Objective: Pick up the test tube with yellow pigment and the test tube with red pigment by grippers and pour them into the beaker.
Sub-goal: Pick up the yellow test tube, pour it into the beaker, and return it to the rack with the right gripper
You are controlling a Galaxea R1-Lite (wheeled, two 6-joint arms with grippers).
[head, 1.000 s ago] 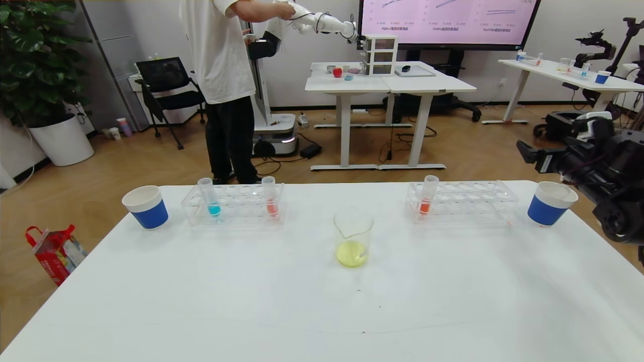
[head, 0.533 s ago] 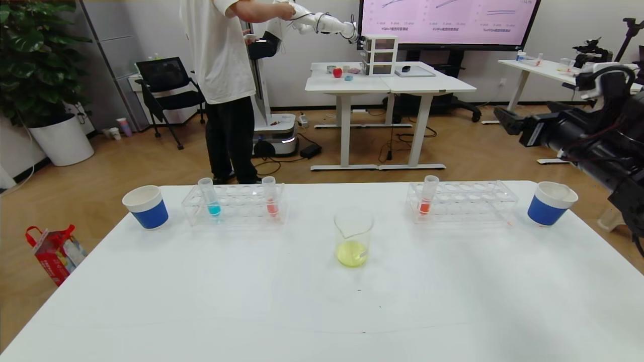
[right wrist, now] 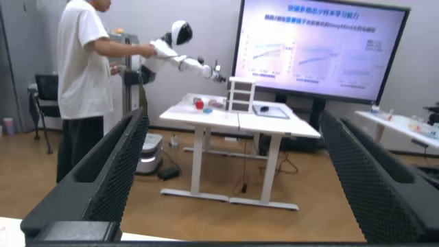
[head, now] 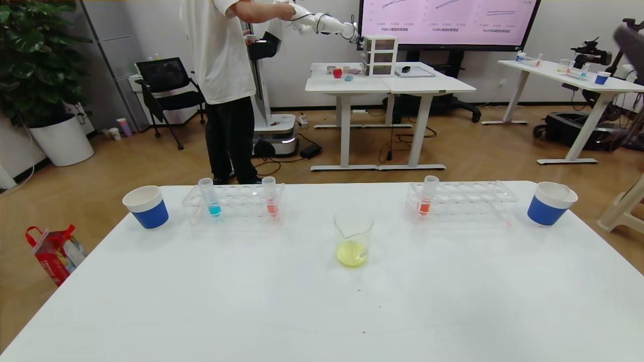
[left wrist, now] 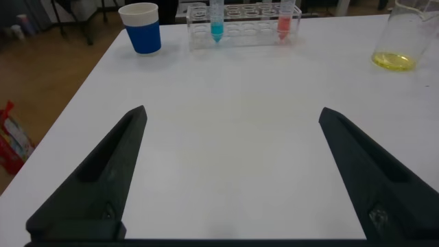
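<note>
The beaker (head: 353, 240) stands mid-table with yellow-green liquid in its bottom; it also shows in the left wrist view (left wrist: 400, 36). A test tube with red pigment (head: 270, 197) stands in the left rack (head: 234, 205), seen too in the left wrist view (left wrist: 284, 19). Another red tube (head: 427, 195) stands in the right rack (head: 468, 202). No test tube with yellow pigment is in view. My left gripper (left wrist: 232, 113) is open and empty, low over the table's near left. My right gripper (right wrist: 233, 113) is open and empty, raised and facing the room.
A tube of cyan liquid (head: 210, 198) stands in the left rack. Blue-and-white paper cups stand at far left (head: 146, 206) and far right (head: 551, 203). A blurred dark part of my right arm (head: 630, 36) shows at the upper right edge. A person stands beyond the table.
My right arm has swung up and to the right, from beside the right cup to almost out of the head view. Nothing on the table has moved.
</note>
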